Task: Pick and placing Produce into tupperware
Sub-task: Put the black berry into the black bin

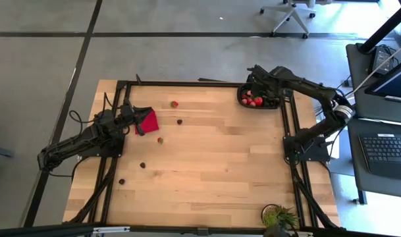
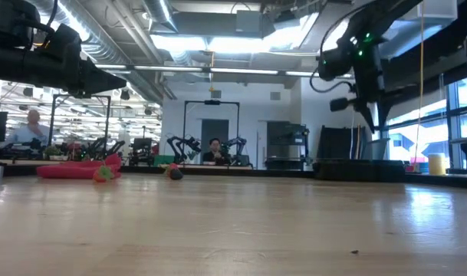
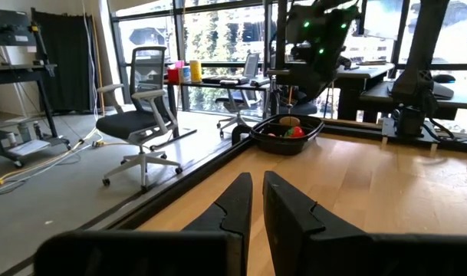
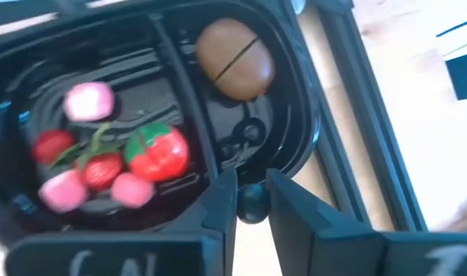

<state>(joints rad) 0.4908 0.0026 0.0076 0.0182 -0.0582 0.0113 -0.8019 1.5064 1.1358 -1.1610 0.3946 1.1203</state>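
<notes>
The right gripper is pinching a small dark berry over the black tupperware at the table's one o'clock corner; released here, it could strike the rim and bounce out. Seven pieces are lying inside, six loose towards nine o'clock. The left gripper, nearly closed and empty, is waiting beside the red cloth.

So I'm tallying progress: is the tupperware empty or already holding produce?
Holding produce: the tupperware contains red pieces and a brown lump.
</notes>
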